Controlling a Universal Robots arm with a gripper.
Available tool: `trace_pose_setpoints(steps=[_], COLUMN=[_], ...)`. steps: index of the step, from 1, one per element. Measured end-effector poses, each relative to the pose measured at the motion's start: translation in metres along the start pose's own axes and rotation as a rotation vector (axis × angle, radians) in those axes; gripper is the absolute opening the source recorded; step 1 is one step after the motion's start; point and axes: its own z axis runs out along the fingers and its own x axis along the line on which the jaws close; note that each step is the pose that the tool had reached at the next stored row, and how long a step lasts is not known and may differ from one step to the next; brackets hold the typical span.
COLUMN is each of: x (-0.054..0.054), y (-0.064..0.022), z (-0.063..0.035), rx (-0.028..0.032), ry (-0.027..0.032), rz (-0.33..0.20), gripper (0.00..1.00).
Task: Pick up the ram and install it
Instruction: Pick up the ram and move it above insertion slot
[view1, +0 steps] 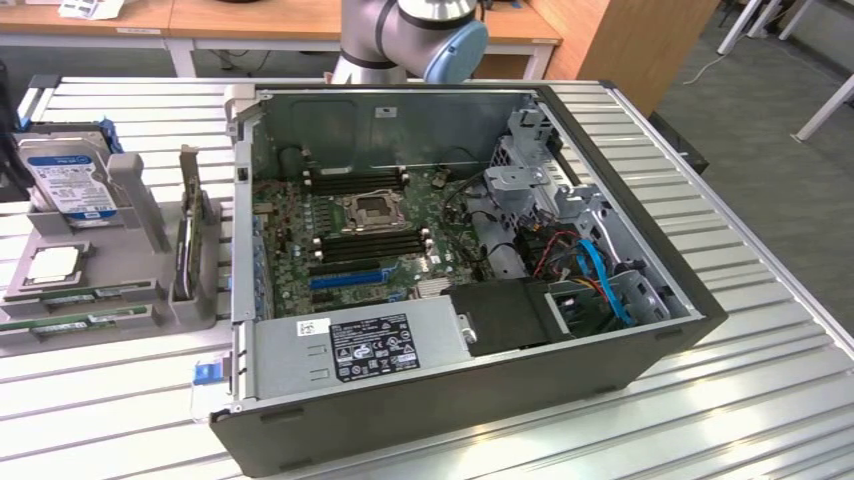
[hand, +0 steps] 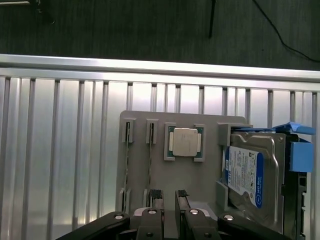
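Note:
Two ram sticks stand on edge in the slots of a grey holder; they are the thin strips at ram and ram. In the exterior view they lie as green sticks, ram and ram, at the holder's near end. My gripper hangs above the holder, its two black fingertips apart with nothing between them. It is closest to the ram stick nearer the processor, slightly to one side of it and not touching.
On the same holder sit a square silver processor and a blue-labelled hard drive. The open computer case lies on the slatted metal table, with black memory slots and a blue expansion slot on its motherboard. The arm's base stands behind the case.

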Motion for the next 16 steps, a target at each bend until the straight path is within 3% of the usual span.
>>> trace_pose_setpoints(steps=[16], x=[0.001], y=[-0.0013], z=[0.0291], rx=[0.0002], ry=[-0.0032], rz=[0.0], gripper=[0.24])
